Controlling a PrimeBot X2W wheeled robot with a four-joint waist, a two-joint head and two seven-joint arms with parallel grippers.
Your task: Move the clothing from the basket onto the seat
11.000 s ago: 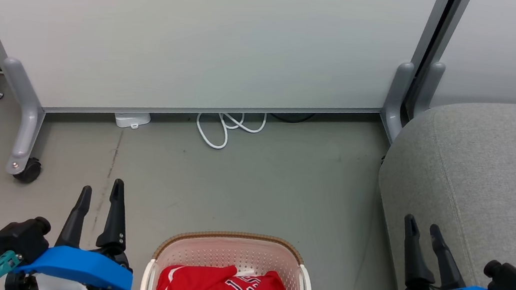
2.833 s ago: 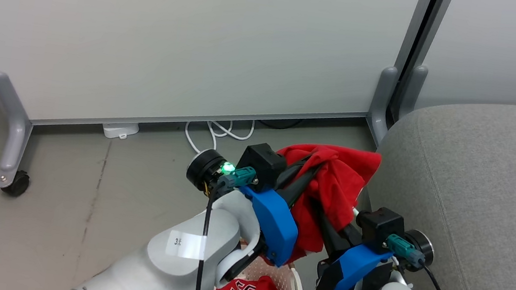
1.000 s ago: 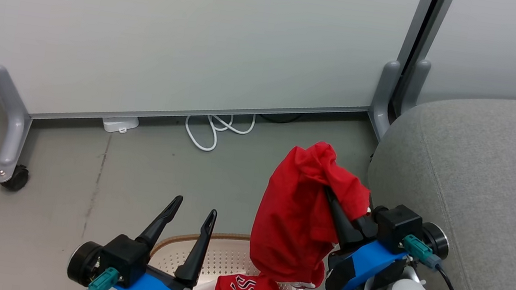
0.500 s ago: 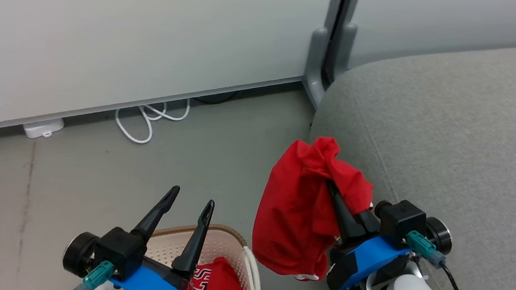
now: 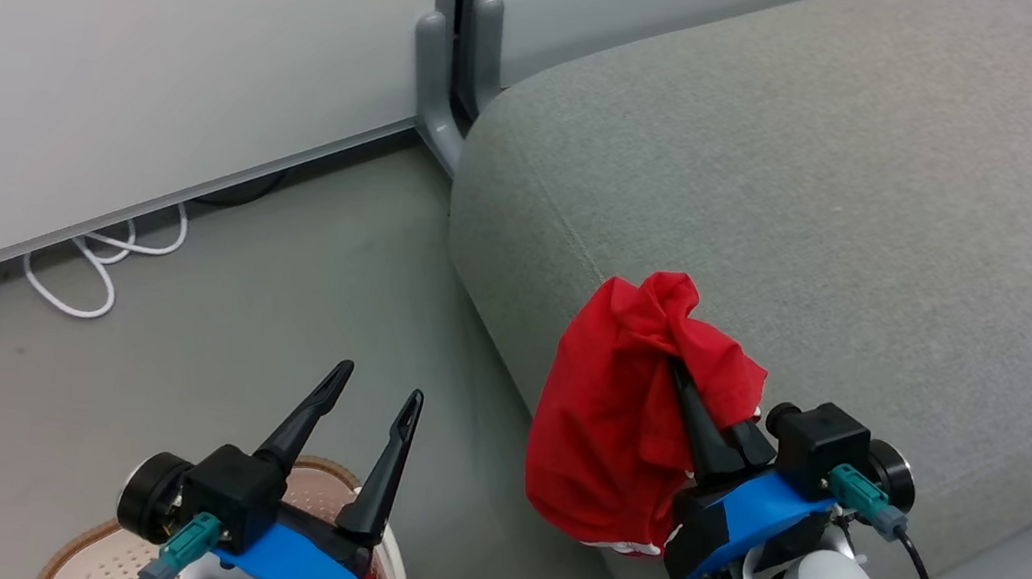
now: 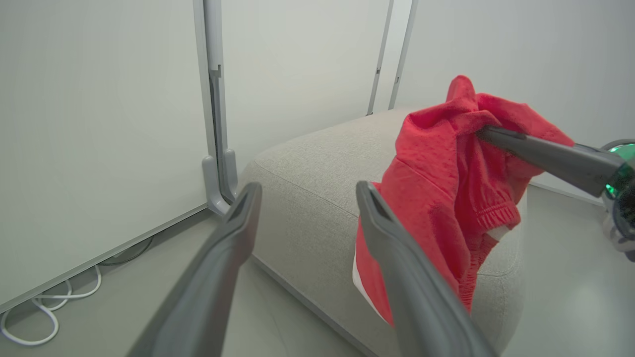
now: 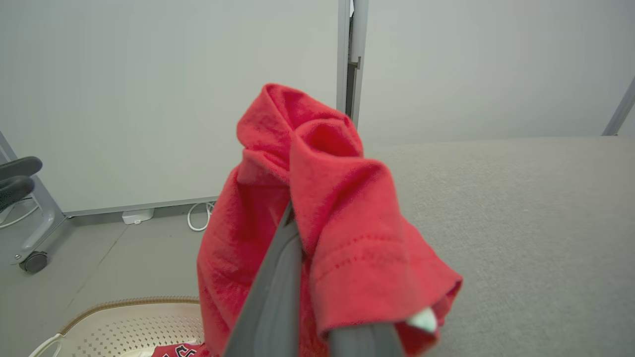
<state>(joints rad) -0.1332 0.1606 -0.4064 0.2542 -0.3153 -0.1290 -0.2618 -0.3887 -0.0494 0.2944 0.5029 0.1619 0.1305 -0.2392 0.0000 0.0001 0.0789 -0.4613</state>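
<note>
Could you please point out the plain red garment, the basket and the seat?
plain red garment [image 5: 603, 423], head view, hanging front fold.
basket [image 7: 134, 300], right wrist view, brown rim.
seat [image 5: 845, 174], head view, bare cushion top.

Pale partition panels [image 5: 109, 20] on grey posts [image 5: 433, 86]; grey floor [image 5: 273, 296]; white cable [image 5: 100, 266] coiled below panel.

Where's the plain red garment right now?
In the head view the plain red garment hangs from the shut right gripper, right of centre and low, in front of the grey seat, at its rounded edge.
</note>
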